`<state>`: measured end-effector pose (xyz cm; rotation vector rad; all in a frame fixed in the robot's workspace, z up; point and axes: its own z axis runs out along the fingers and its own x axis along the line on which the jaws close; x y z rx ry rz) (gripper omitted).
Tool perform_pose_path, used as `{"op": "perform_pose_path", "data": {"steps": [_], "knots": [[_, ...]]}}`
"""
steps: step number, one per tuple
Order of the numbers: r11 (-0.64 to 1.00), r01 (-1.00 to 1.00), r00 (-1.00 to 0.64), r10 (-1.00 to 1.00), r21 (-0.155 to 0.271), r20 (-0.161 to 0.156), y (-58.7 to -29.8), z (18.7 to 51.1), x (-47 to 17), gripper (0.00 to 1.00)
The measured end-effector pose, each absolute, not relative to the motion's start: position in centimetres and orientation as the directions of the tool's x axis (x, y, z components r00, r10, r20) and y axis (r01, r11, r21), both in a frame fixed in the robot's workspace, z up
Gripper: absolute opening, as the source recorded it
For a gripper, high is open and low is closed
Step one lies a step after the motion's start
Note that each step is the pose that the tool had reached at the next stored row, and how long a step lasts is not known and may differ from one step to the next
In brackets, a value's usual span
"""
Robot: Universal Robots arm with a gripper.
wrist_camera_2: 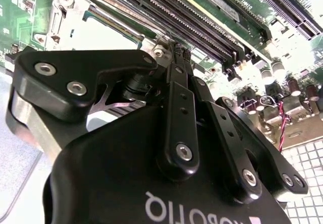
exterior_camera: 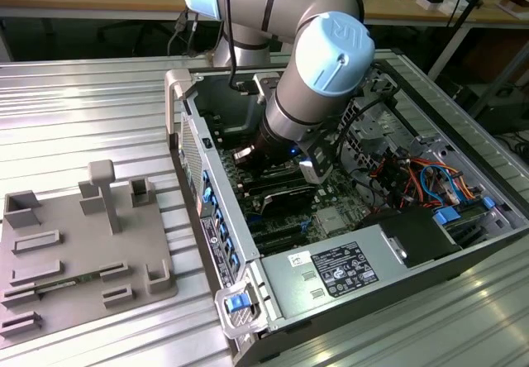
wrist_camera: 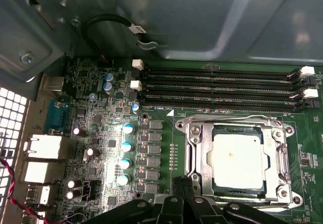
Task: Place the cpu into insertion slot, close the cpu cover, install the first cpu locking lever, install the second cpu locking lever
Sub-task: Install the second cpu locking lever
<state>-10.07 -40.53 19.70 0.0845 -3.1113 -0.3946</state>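
The cpu [wrist_camera: 237, 156], a pale silvery square, lies flat in the insertion slot [wrist_camera: 218, 188] on the green board. The cpu cover [wrist_camera: 194, 146], a silvery frame, lies down around the chip, with its window over the chip's top. My gripper [wrist_camera: 180, 182] is shut with its black fingers pressed together. Its tips hover just off the socket's edge, near one corner. From behind, in the second wrist view, the gripper [wrist_camera_2: 177, 47] has its fingers meeting above the board, with the socket [wrist_camera_2: 96, 27] beside them. I cannot tell whether the tips touch anything.
Long black memory slots [wrist_camera: 217, 88] run beside the socket, and capacitors [wrist_camera: 126, 146] stand nearby. My arm [exterior_camera: 322, 61] reaches down into the open computer case [exterior_camera: 248, 243], among cables [exterior_camera: 421, 177] and a power supply [exterior_camera: 339, 272]. A grey fixture plate [exterior_camera: 83, 251] lies on the exterior view's left.
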Motion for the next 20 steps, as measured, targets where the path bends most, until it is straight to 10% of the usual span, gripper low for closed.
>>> {"op": "perform_pose_path", "data": {"steps": [20], "knots": [[0.967, -0.053, -0.999, -0.054, 0.248, -0.002, -40.3, 21.0, -10.1, 0.11]]}}
